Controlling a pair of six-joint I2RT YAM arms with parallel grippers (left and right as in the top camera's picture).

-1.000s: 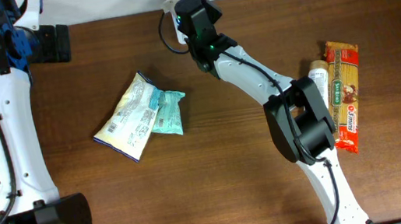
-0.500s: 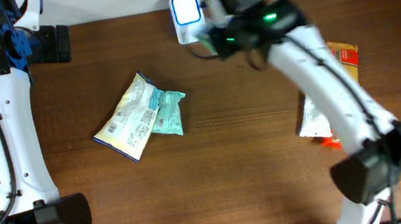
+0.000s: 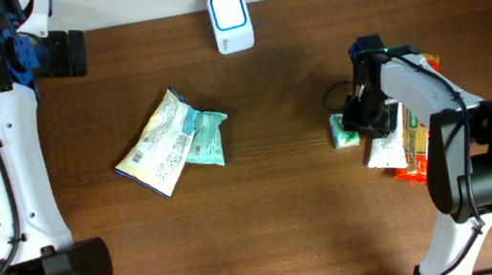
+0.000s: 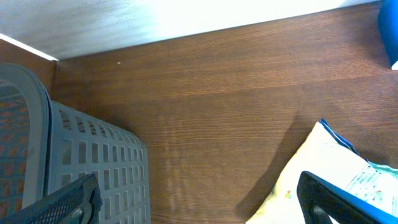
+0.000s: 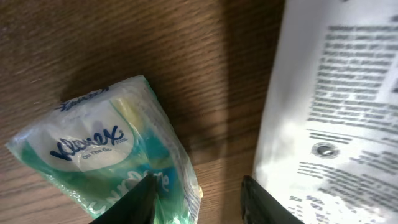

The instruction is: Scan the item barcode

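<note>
- The right gripper (image 3: 357, 124) sits low over the table (image 3: 289, 237), toward 3 o'clock in the overhead view. Its fingers are parted, with bare wood showing between them in the wrist view.
- The tissue pack (image 3: 343, 131) lies flat on the table at the gripper's 9 o'clock side. In the right wrist view its corner reaches in between the fingers (image 5: 140, 199), and one finger overlaps its edge. Whether they touch cannot be told.
- A white packet (image 3: 385, 149) with its printed side up lies just beside the tissue pack, at its 3 o'clock.
- An orange pasta packet (image 3: 414, 168) shows past the white packet, partly under the arm.
- The scanner (image 3: 229, 9) stands at the table's 12 o'clock edge with its pale lit face up, well apart from the tissue pack.
- The left gripper (image 3: 70, 51) hangs at about 10 o'clock, its fingers spread wide around nothing.
- A snack bag (image 3: 158, 145) and a second tissue pack (image 3: 208, 138) lie touching, left of the table's centre.
- A grey basket (image 4: 81, 162) fills the 8 o'clock corner of the left wrist view.
</note>
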